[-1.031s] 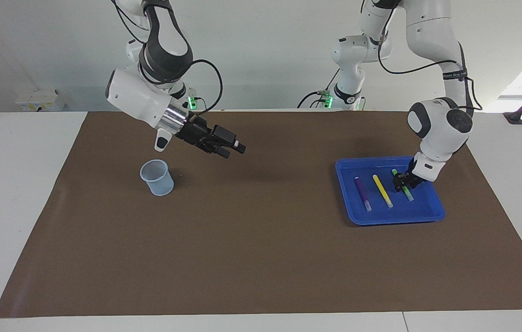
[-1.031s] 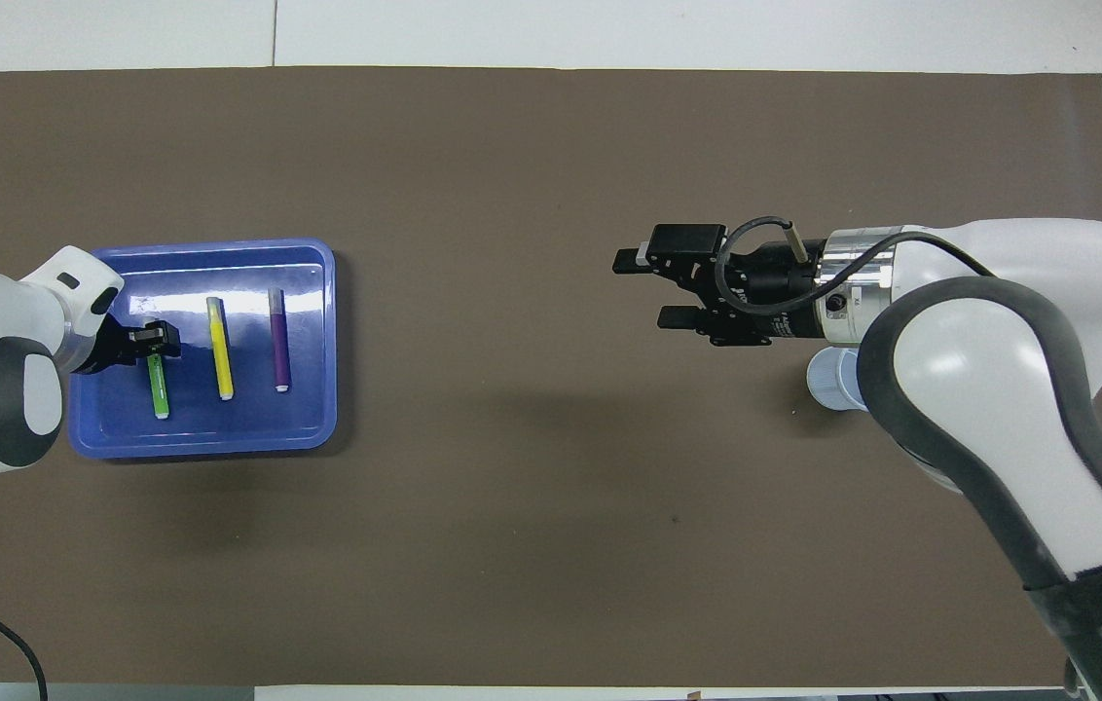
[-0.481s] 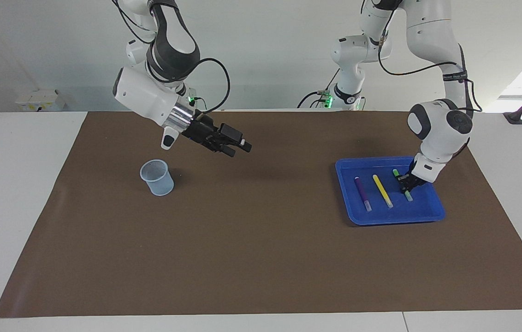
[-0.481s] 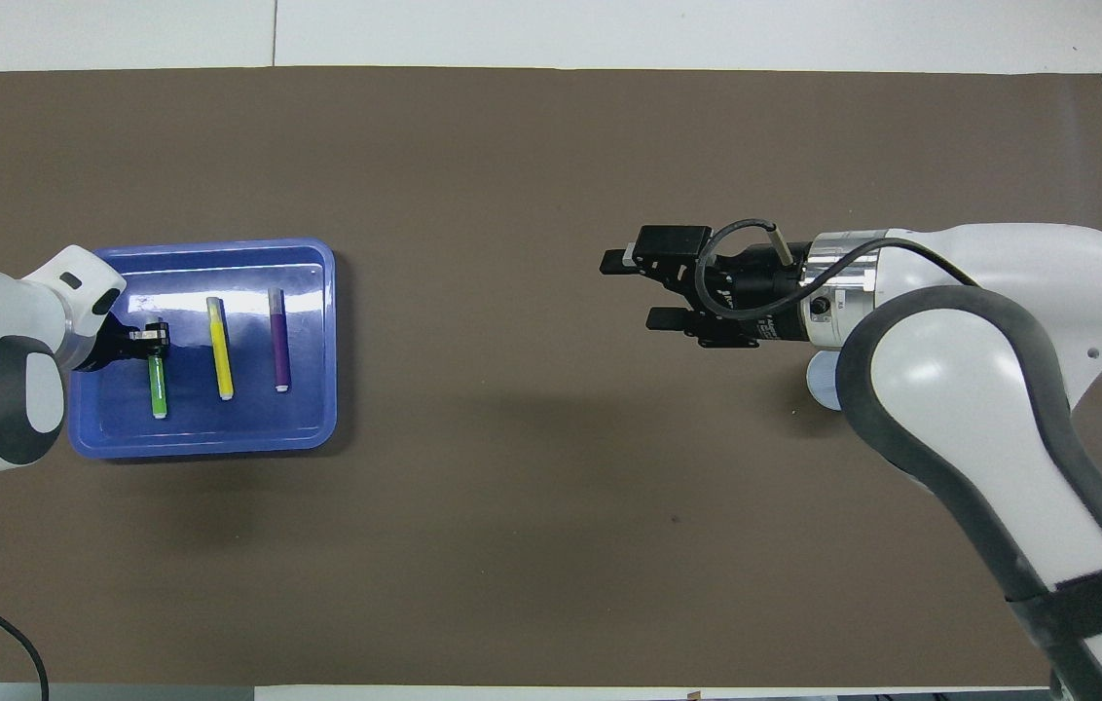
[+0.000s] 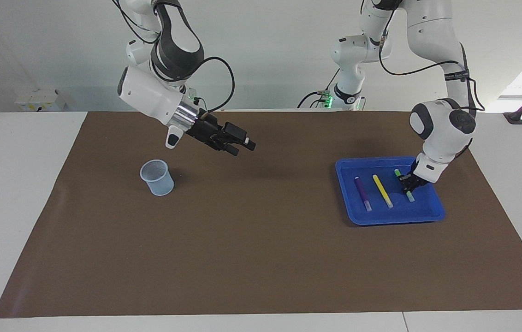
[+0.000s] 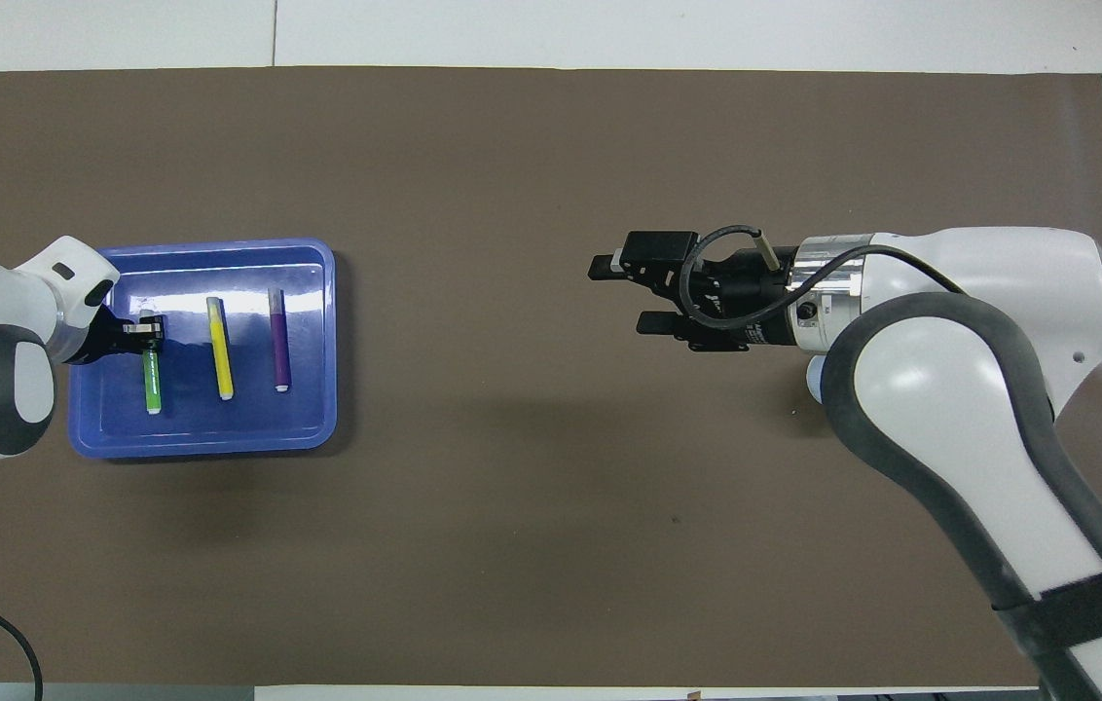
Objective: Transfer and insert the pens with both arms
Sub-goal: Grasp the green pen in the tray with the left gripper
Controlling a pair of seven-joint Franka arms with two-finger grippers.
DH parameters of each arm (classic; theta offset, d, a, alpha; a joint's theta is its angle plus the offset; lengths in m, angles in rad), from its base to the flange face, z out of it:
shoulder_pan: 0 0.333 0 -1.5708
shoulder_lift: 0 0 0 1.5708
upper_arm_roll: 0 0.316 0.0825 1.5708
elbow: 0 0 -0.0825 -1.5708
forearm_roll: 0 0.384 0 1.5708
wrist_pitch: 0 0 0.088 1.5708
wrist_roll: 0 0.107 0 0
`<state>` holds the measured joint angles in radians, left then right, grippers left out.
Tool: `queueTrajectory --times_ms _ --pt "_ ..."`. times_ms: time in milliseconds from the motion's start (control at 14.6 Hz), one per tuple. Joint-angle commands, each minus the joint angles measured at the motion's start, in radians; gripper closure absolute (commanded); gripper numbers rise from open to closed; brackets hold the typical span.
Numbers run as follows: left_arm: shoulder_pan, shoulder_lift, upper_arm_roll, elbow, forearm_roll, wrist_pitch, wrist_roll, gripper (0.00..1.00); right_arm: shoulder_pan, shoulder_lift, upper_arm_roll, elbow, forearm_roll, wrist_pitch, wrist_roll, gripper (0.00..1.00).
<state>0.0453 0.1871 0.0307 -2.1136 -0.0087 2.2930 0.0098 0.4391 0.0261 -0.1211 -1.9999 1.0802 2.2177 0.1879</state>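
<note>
Three pens lie side by side in a blue tray (image 5: 394,220) (image 6: 201,443) toward the left arm's end of the table. They are a green pen (image 5: 410,197) (image 6: 153,380), a yellow pen (image 5: 382,190) (image 6: 220,348) and a purple pen (image 5: 362,193) (image 6: 278,339). My left gripper (image 5: 407,183) (image 6: 147,331) reaches down into the tray and is shut on the green pen toward its pale end, low over the tray floor. My right gripper (image 5: 242,148) (image 6: 619,295) hangs open and holds nothing, over the brown mat beside the cup.
A pale blue translucent cup (image 5: 156,177) (image 6: 812,380) stands upright toward the right arm's end; the right arm mostly covers it from above. A brown mat (image 5: 261,240) spans the table. The white bases of the two arms, with green lights (image 5: 329,99), stand at the robots' edge.
My left gripper's fingers have shut on the green pen, which shifted slightly in the tray. The right gripper has moved slightly toward the table's middle, still open.
</note>
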Motion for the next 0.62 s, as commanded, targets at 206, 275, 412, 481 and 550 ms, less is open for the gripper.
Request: queueTrajectory --times_ms 206,275,412,481,550 --pt "-0.007 -0.029 -0.049 0.236 -0.081 -0.340 -0.207 1.00 0.006 0.005 0.000 0.003 0.023 0.053 0.015 0.00" --pt "-0.007 -0.044 -0.067 0.248 -0.102 -0.375 -0.276 1.00 0.015 0.003 0.000 0.003 0.023 0.054 0.015 0.00" --pt "-0.007 -0.073 -0.118 0.264 -0.111 -0.444 -0.475 1.00 0.024 0.003 0.000 0.003 0.024 0.056 0.016 0.00" --pt "-0.008 -0.086 -0.138 0.264 -0.128 -0.461 -0.558 1.00 0.026 0.003 0.001 0.003 0.026 0.057 0.019 0.00" --pt "-0.008 -0.100 -0.162 0.264 -0.173 -0.471 -0.635 1.00 0.027 0.002 0.003 0.001 0.027 0.057 0.036 0.00"
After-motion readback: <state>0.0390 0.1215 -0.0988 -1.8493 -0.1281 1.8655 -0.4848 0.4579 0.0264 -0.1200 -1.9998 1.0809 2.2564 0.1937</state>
